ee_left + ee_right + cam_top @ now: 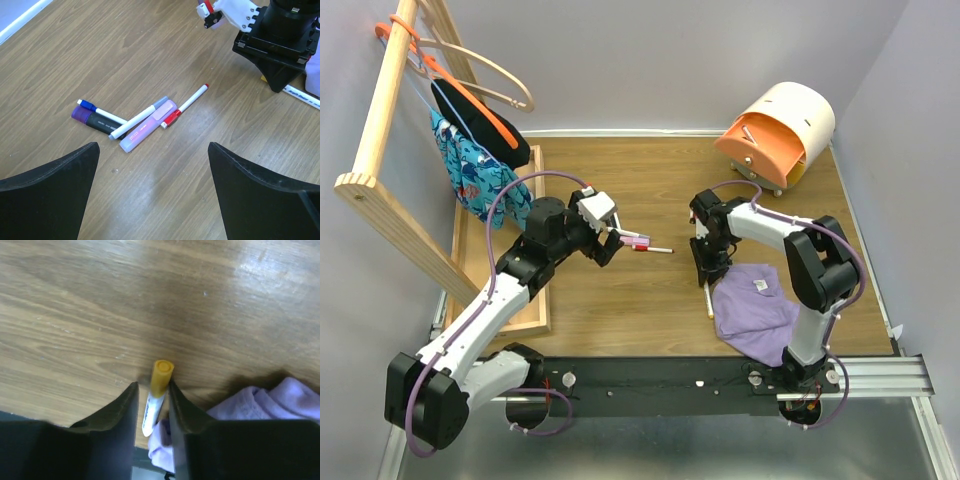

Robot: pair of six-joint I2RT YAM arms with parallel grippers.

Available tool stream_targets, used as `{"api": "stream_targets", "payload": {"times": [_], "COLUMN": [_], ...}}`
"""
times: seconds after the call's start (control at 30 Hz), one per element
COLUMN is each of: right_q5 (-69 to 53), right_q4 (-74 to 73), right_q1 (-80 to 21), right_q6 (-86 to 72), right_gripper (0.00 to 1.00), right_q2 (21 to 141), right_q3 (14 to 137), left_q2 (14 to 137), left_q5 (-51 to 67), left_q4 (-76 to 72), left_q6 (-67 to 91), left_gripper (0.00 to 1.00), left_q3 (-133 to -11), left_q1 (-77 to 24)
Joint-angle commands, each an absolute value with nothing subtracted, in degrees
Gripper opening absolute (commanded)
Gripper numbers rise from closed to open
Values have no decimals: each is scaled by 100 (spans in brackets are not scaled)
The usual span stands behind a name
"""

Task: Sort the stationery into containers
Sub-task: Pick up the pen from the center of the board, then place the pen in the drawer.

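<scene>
A cluster of stationery lies mid-table [640, 243]. The left wrist view shows a white pen with a blue cap [102, 112], a black marker with a purple cap [95, 120], a white marker with a grey cap [140, 119], a pink bar [148, 126] and a white pen with a red cap [185, 105]. My left gripper [154, 146] [610, 235] is wide open and empty, just short of them. My right gripper [152, 385] [708, 265] straddles a yellow-capped white marker [160, 382] lying on the table. Its jaws are narrow; one finger touches the cap and a small gap shows on the other side. The cream drawer unit [790, 115] with its orange drawer [760, 140] stands at the far right.
A purple cloth [755, 310] lies just right of the right gripper, touching the marker's lower end [260, 400]. A long wooden tray [510, 300] and a wooden rack with hangers and clothes [470, 150] stand on the left. The table's front edge is close behind the right gripper.
</scene>
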State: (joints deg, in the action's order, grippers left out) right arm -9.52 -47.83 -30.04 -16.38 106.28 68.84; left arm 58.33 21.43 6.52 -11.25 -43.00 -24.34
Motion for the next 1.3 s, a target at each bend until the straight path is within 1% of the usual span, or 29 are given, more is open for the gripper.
{"api": "stream_targets", "payload": {"times": [0.0,0.07,0.1,0.13,0.2,0.23,0.3,0.33,0.43,0.47,0.57,0.67,0.7,0.83,0.9,1.0,1.27], "right_q5": [-861,-782,-774,-713,-747,-782,-913,-1132,-1343,-1380,-1179,-793,-713,-379,-115,351,1194], "right_q4": [-4676,-4684,-4693,-4719,-4755,-4737,-4694,-4563,-4369,-4351,-4263,-4385,-4464,-4702,-4597,-4272,-3815], "right_q1": [-3059,-3120,-3138,-3181,-3182,-3182,-3164,-3121,-3059,-3041,-2936,-2699,-2611,-2119,-2031,-1943,-1855], "right_q6": [-1398,-1301,-1231,-1170,-1055,-994,-871,-809,-563,-284,462,1017,1124,1537,1888,2424,3515], "right_gripper": [27,16,4,1,0,0,1,0,1,1,0,1,1,0,0,0,0], "right_q2": [10880,10942,10951,10942,10881,10759,10609,10513,10161,10064,10002,10159,10360,10879,10986,11048,11066], "right_q3": [6891,6926,7039,7136,7504,7958,8418,8846,9446,9875,10492,11388,11982,13232,13464,13447,12798], "left_q2": [5704,5687,5695,5704,5722,5722,5765,5774,5818,5844,5888,5941,5959,5994,5985,5959,5959], "left_q5": [2057,2065,2074,2109,2144,2171,2293,2346,2742,2742,2900,2909,2909,2874,2857,2856,2821], "left_q4": [571,519,501,501,510,553,589,624,895,940,1204,1187,1160,880,853,853,826], "left_q6": [-1072,-1011,-993,-932,-905,-905,-1071,-1159,-2054,-2248,-2829,-2962,-2945,-2769,-2751,-2707,-2628], "left_gripper": [99,99,99,99,99,99,99,99,99,99,99,99,99,99,99,99,99], "left_q3": [-4210,-4192,-4184,-4192,-4271,-4315,-4429,-4447,-4483,-4465,-4456,-4500,-4535,-4500,-4439,-4403,-4412], "left_q1": [-2382,-2356,-2347,-2338,-2312,-2312,-2312,-2320,-2452,-2504,-2645,-2777,-2803,-2821,-2821,-2821,-2821]}}
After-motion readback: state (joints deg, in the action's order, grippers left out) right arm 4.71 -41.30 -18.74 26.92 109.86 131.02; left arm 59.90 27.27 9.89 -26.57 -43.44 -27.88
